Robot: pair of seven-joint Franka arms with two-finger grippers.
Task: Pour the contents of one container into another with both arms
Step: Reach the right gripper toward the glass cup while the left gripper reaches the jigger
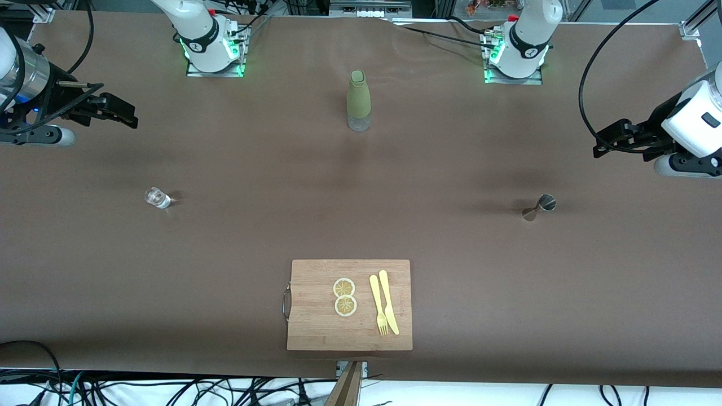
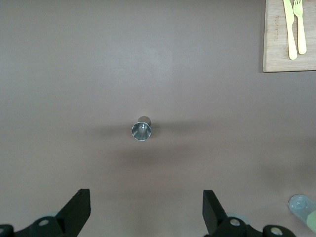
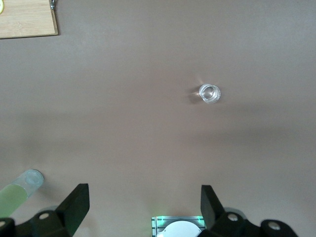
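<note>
A small clear glass [image 1: 157,198] [image 3: 209,93] stands on the brown table toward the right arm's end. A metal jigger [image 1: 538,207] [image 2: 141,129] stands toward the left arm's end. A green-sleeved bottle [image 1: 359,101] [image 2: 303,207] [image 3: 19,190] stands upright between the two bases. My right gripper [image 1: 128,117] [image 3: 144,210] hangs open and empty in the air above the table's end, apart from the glass. Above the other end hangs my left gripper [image 1: 600,148] [image 2: 145,212], also open and empty, apart from the jigger.
A wooden cutting board [image 1: 316,316] [image 2: 276,49] [image 3: 24,22] lies near the front edge, carrying two lemon slices [image 1: 344,296], a yellow knife [image 1: 389,301] and a yellow fork [image 1: 378,304]. The arm bases [image 1: 211,51] [image 1: 516,56] stand along the table's back edge.
</note>
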